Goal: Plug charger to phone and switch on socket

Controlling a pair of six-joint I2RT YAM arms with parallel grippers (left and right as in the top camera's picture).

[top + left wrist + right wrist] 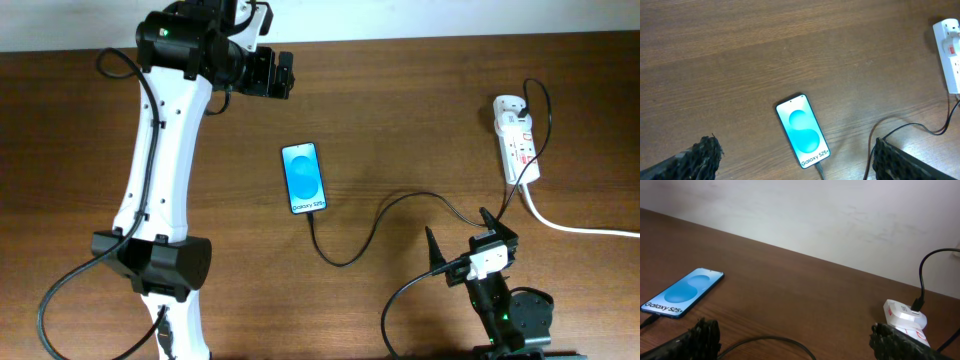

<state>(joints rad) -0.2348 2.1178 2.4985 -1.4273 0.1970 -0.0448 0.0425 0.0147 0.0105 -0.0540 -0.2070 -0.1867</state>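
Up-left of the slim, black-edged, blue-screened phone [305, 178], lying flat on the brown wooden bench [400, 100], the left gripper [280, 75] hangs with jaws released and empty. The thin black charger cable [343, 263] looks already seated in the phone's lower edge, so switching remains. Right of the phone and lower, the right gripper [460, 232], jaws likewise spread empty, should likely press one jaw tip squarely on a red switch [951, 50] of the white elongated socket strip [517, 140], far right, clear of the cable.

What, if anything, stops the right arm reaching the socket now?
Likely nothing solid; it looks reachable. The right gripper is open and near the socket. Only the charger lies across the table between them, with the white cord beside; either could snag.
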